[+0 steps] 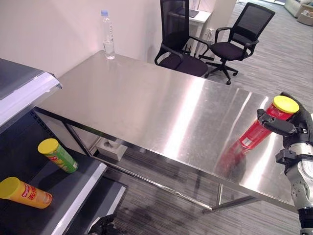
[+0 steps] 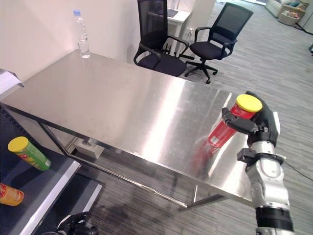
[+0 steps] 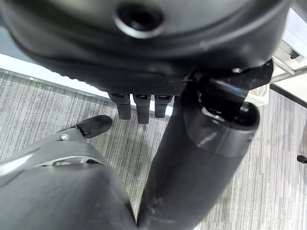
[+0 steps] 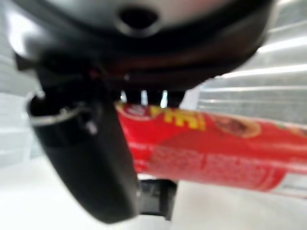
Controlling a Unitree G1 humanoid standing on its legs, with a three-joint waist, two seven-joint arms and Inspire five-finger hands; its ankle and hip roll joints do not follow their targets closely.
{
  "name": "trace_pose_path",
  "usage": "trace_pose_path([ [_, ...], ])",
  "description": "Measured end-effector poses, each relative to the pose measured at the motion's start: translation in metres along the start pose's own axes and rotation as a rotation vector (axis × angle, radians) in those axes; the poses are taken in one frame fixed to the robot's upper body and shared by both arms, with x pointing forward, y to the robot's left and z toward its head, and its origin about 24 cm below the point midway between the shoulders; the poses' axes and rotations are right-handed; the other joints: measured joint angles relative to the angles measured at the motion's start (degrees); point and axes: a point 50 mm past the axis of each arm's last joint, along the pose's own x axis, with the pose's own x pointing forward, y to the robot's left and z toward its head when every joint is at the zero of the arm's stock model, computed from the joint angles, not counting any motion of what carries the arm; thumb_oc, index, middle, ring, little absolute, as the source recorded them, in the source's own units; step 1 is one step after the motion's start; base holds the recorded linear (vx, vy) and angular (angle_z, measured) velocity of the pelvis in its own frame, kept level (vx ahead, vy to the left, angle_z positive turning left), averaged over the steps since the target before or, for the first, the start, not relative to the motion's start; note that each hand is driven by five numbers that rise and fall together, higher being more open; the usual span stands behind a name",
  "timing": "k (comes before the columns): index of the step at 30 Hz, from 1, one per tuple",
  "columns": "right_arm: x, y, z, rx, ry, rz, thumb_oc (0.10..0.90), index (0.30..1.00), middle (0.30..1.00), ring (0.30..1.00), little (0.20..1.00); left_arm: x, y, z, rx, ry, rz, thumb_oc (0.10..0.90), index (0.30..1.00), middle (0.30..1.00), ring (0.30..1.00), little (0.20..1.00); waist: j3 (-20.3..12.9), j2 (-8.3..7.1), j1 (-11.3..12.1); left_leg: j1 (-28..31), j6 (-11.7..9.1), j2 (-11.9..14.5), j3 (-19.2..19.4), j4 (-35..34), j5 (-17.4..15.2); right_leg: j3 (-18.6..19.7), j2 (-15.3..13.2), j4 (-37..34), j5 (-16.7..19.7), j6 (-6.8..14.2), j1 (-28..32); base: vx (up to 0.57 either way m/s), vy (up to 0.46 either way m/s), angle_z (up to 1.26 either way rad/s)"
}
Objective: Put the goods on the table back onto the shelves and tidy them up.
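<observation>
On the steel table (image 1: 146, 107), my right hand (image 1: 293, 128) gripped the upright red can (image 1: 259, 128) at four o'clock; the shelf (image 1: 73, 188) at eight came next. Left hand (image 3: 139, 103) hung relaxed.

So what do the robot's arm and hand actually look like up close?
The right arm is a silver-grey metal tube built in rounded segments, with a black band low down and dark clamps at the wrist. The right hand is matte black, with chunky jointed fingers. The left hand is equally dark, with blocky fingertips.
</observation>
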Motion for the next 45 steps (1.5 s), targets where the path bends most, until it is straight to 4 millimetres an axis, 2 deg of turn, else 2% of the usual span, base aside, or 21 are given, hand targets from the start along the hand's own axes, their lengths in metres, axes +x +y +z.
trace_pose_path([
  [16, 0.000, 0.004, -0.002, -0.003, 0.010, 0.018, 0.400, 0.300, 0.300, 0.300, 0.300, 0.000, 0.001, 0.001, 0.001, -0.003, 0.002, 0.800, 0.900, 0.900, 0.900, 0.900, 0.0, -0.05, -0.1, 0.0, 0.0, 0.0, -0.1, 0.0, 0.0, -0.1, 0.0, 0.0, 0.0, 0.0, 0.0, 0.00, 0.000, 0.00],
  [21, 0.001, 0.005, 0.007, 0.005, -0.028, -0.011, 0.400, 0.300, 0.300, 0.300, 0.300, 0.000, 0.002, 0.001, 0.003, -0.003, 0.004, 0.800, 0.900, 0.900, 0.900, 0.900, 0.0, 0.08, -0.1, 0.0, 0.1, -0.1, -0.8, 0.0, 0.0, -0.5, 0.0, 0.0, 0.0, 0.0, 0.5, -0.01, 0.000, 0.04],
  [22, 0.001, 0.006, 0.012, 0.008, -0.048, -0.010, 0.400, 0.300, 0.300, 0.300, 0.300, 0.000, 0.002, 0.001, 0.003, -0.003, 0.005, 0.800, 0.900, 0.900, 0.900, 0.900, 0.0, 0.17, -0.1, 0.0, 0.1, -0.1, -0.8, 0.0, 0.0, -0.6, -0.1, 0.0, 0.0, 0.0, 0.5, -0.01, 0.005, 0.08],
  [26, 0.000, 0.025, 0.062, 0.027, -0.277, 0.033, 0.400, 0.300, 0.300, 0.300, 0.300, 0.000, 0.002, 0.000, 0.003, -0.001, 0.011, 0.800, 0.900, 0.900, 0.900, 0.900, 0.0, 0.77, 0.0, -0.2, 0.2, -0.2, -1.6, 0.0, 0.2, -1.5, -0.1, 0.0, 0.0, 0.0, 1.0, -0.01, 0.015, 0.10],
  [27, 0.002, 0.033, 0.080, 0.037, -0.356, 0.056, 0.400, 0.300, 0.300, 0.300, 0.300, 0.000, 0.002, 0.000, 0.004, -0.001, 0.012, 0.800, 0.900, 0.900, 0.900, 0.900, 0.0, 0.83, -0.1, -0.3, 0.2, -0.4, -1.9, 0.0, 0.2, -1.6, -0.2, 0.0, 0.0, 0.0, 1.0, -0.06, 0.052, 0.15],
  [28, -0.008, 0.052, 0.141, 0.052, -0.640, 0.123, 0.400, 0.300, 0.300, 0.300, 0.300, 0.000, 0.003, 0.000, 0.004, -0.003, 0.013, 0.800, 0.900, 0.900, 0.900, 0.900, -0.1, 0.95, 0.6, -0.4, 0.4, -0.7, -2.3, 0.0, 0.4, -2.1, -0.5, 0.0, 0.0, 0.0, 1.3, -0.09, 0.051, 0.17],
  [29, -0.012, 0.056, 0.155, 0.049, -0.708, 0.140, 0.400, 0.300, 0.300, 0.300, 0.300, 0.000, 0.003, 0.002, 0.005, -0.008, 0.014, 0.800, 0.900, 0.900, 0.900, 0.900, -0.1, 0.91, 1.2, -0.4, 0.4, -0.8, -2.4, 0.0, 0.4, -2.3, -0.6, 0.0, 0.0, 0.0, 1.4, -0.13, 0.045, 0.17],
  [30, -0.018, 0.066, 0.179, 0.076, -0.830, 0.175, 0.400, 0.300, 0.300, 0.300, 0.300, 0.000, 0.003, 0.001, 0.004, -0.005, 0.016, 0.800, 0.900, 0.900, 0.900, 0.900, -0.1, 0.98, 1.5, -0.6, 0.5, -1.1, -2.5, 0.0, 0.5, -2.4, -0.8, 0.1, 0.0, 0.0, 1.5, -0.12, 0.002, 0.10],
  [32, -0.029, 0.071, 0.199, 0.108, -0.959, 0.209, 0.400, 0.300, 0.300, 0.300, 0.300, 0.000, 0.003, 0.004, 0.005, -0.012, 0.018, 0.800, 0.900, 0.900, 0.900, 0.900, -0.2, 0.92, 1.5, -0.8, 0.6, -1.5, -3.0, 0.0, 0.5, -2.5, -1.1, 0.2, 0.0, 0.0, 1.4, -0.18, -0.050, 0.26],
  [33, -0.040, 0.074, 0.209, 0.111, -1.043, 0.240, 0.400, 0.300, 0.300, 0.300, 0.300, 0.002, 0.004, 0.010, 0.006, -0.028, 0.030, 0.800, 0.900, 0.900, 0.900, 0.900, -0.1, 1.12, 1.5, -2.8, 1.2, -1.6, -5.7, 0.5, 0.9, -0.4, -1.3, 2.8, -1.2, 0.5, 0.7, -0.18, -0.118, 0.86],
  [34, -0.048, 0.074, 0.217, 0.078, -1.092, 0.266, 0.400, 0.300, 0.300, 0.300, 0.300, 0.005, 0.006, 0.020, 0.010, -0.054, 0.037, 0.800, 0.900, 0.900, 0.900, 0.900, -0.1, 1.18, 0.5, -4.8, 1.7, -1.6, -8.2, 1.3, 1.2, 4.7, -1.6, 5.5, -2.9, 0.4, -0.8, -0.18, -0.235, 1.06],
  [35, -0.052, 0.076, 0.223, 0.036, -1.119, 0.299, 0.400, 0.300, 0.300, 0.300, 0.300, 0.006, 0.009, 0.028, 0.015, -0.073, 0.044, 0.800, 0.900, 0.900, 0.900, 0.900, -0.1, 0.66, 1.4, -6.3, 1.5, -1.6, -9.4, 1.8, 1.8, 10.0, -1.7, 6.3, -4.4, 1.4, -1.4, -0.20, -0.393, 0.88],
  [36, -0.052, 0.081, 0.222, 0.027, -1.117, 0.326, 0.400, 0.300, 0.300, 0.300, 0.300, 0.006, 0.013, 0.033, -0.009, -0.093, 0.058, 0.800, 0.900, 0.900, 0.900, 0.900, 0.0, 0.01, 2.8, -7.1, 1.0, -1.2, -10.9, 2.7, 2.2, 11.8, -1.3, 6.1, -6.3, 1.8, -0.9, -0.24, -0.561, 0.53],
  [37, -0.048, 0.085, 0.218, 0.027, -1.091, 0.351, 0.400, 0.300, 0.300, 0.300, 0.300, 0.005, 0.018, 0.031, -0.039, -0.099, 0.079, 0.800, 0.900, 0.900, 0.900, 0.900, 0.2, 0.10, 4.6, -7.2, 0.1, 0.2, -11.6, 3.1, 2.7, 10.3, 0.6, 4.2, -7.7, 0.9, 1.0, -0.16, -0.428, 0.47],
  [39, -0.043, 0.083, 0.209, 0.016, -1.042, 0.344, 0.400, 0.300, 0.300, 0.300, 0.300, 0.005, 0.019, 0.029, -0.055, -0.102, 0.093, 0.800, 0.900, 0.900, 0.900, 0.900, 0.8, 0.83, 4.7, -7.6, -0.6, 2.4, -12.9, 4.7, 3.1, 8.6, 4.2, -0.1, -7.2, -0.5, 5.1, -0.13, -0.354, 0.68],
  [40, -0.041, 0.080, 0.205, 0.009, -1.023, 0.335, 0.400, 0.300, 0.300, 0.300, 0.300, 0.003, 0.017, 0.021, -0.070, -0.080, 0.092, 0.800, 0.900, 0.900, 0.900, 0.900, 1.2, 2.15, 5.0, -7.9, -0.9, 4.3, -14.6, 5.5, 3.5, 7.7, 7.1, -0.2, -8.4, -1.9, 6.6, -0.14, -0.358, 0.77],
  [42, -0.039, 0.075, 0.202, 0.012, -1.005, 0.318, 0.400, 0.300, 0.300, 0.300, 0.300, 0.000, 0.012, 0.006, -0.092, -0.043, 0.086, 0.800, 0.900, 0.900, 0.900, 0.900, 1.6, 3.40, 5.5, -8.1, -0.9, 5.9, -15.7, 5.8, 3.9, 6.7, 9.4, -0.3, -8.8, -2.7, 7.9, -0.11, -0.169, 0.55],
  [43, -0.039, 0.071, 0.199, 0.015, -0.990, 0.308, 0.400, 0.300, 0.300, 0.300, 0.300, -0.003, 0.007, -0.004, -0.126, -0.020, 0.079, 0.800, 0.900, 0.900, 0.900, 0.900, 1.4, 4.92, 6.3, -8.2, -0.7, 7.1, -16.5, 6.0, 4.3, 6.1, 11.4, -0.2, -9.3, -4.0, 8.8, -0.13, -0.109, 0.49],
  [45, -0.039, 0.071, 0.199, 0.017, -0.990, 0.308, 0.400, 0.300, 0.300, 0.300, 0.300, -0.004, 0.005, -0.012, -0.130, 0.006, 0.075, 0.800, 0.900, 0.900, 0.900, 0.900, 1.5, 6.13, 6.3, -8.7, -0.9, 8.0, -17.1, 6.3, 4.7, 5.1, 12.2, -0.3, -9.7, -5.0, 9.6, -0.25, -0.167, 0.59],
])
